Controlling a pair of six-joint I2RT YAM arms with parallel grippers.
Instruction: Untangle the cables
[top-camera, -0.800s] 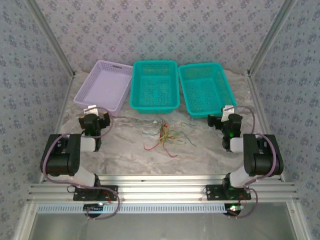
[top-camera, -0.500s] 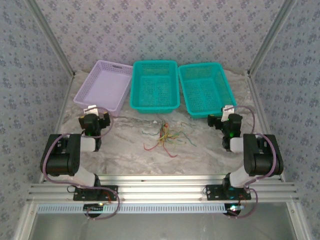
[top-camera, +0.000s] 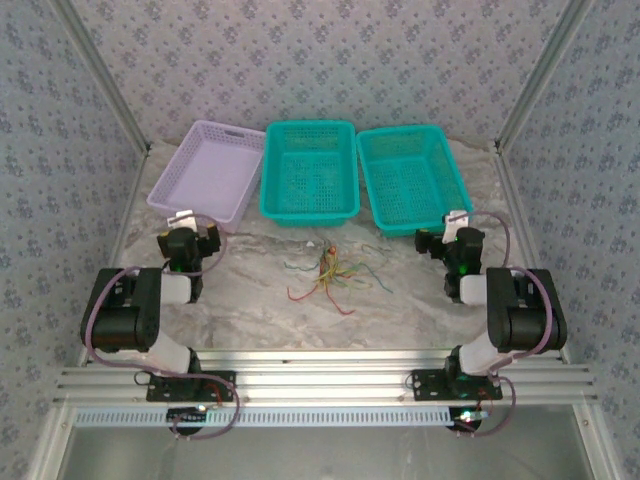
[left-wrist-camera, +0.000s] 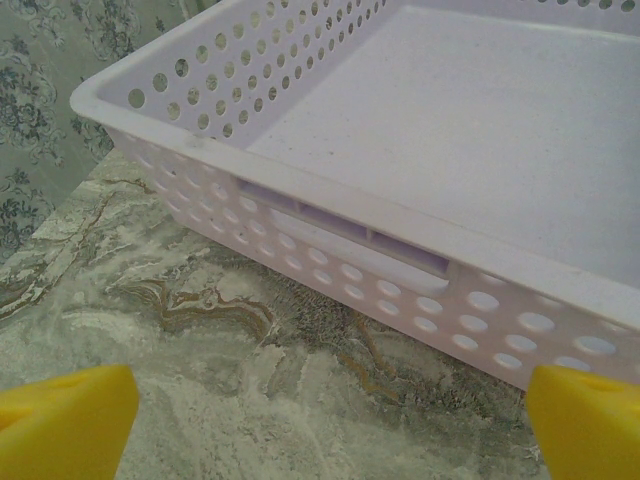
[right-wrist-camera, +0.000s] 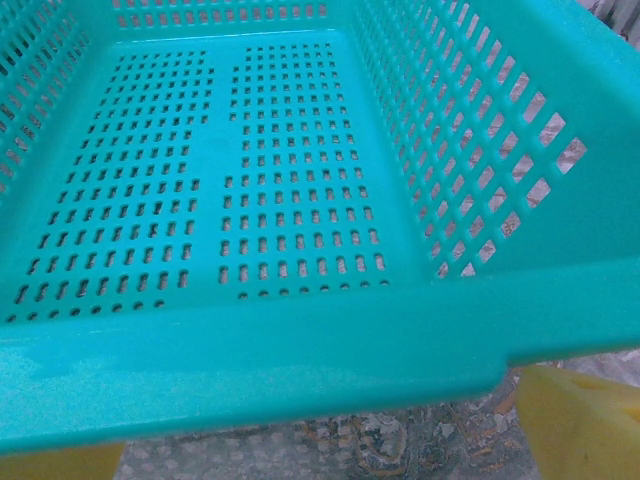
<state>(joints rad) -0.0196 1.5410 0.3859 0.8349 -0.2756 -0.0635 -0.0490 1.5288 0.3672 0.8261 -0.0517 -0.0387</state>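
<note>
My left hand sits with its fingers wide apart and nothing between them. On its wrist camera the yellow fingertips sit at the two bottom corners with bare marbled counter between. Just ahead of that hand is the lavender basket. The overhead camera gives me its whole outline. The wrist camera adds the detail: the near rim, a slot handle under it, round holes in the wall and a plain floor.

To the right of that hand, about level with it, the cables lie on the counter in one loose knot. Red, yellow and green strands trail outward from it. From above they are so thin that I cannot say how they cross. Beyond the knot stands the middle teal basket.

The cables lie to the left of my right hand, roughly midway between the two hands and touching neither. The right hand is also spread open and holds nothing. Directly ahead of it is the right teal basket. Its wrist camera is close on the near rim and the slotted floor, with a yellow finger low at the right.
</note>
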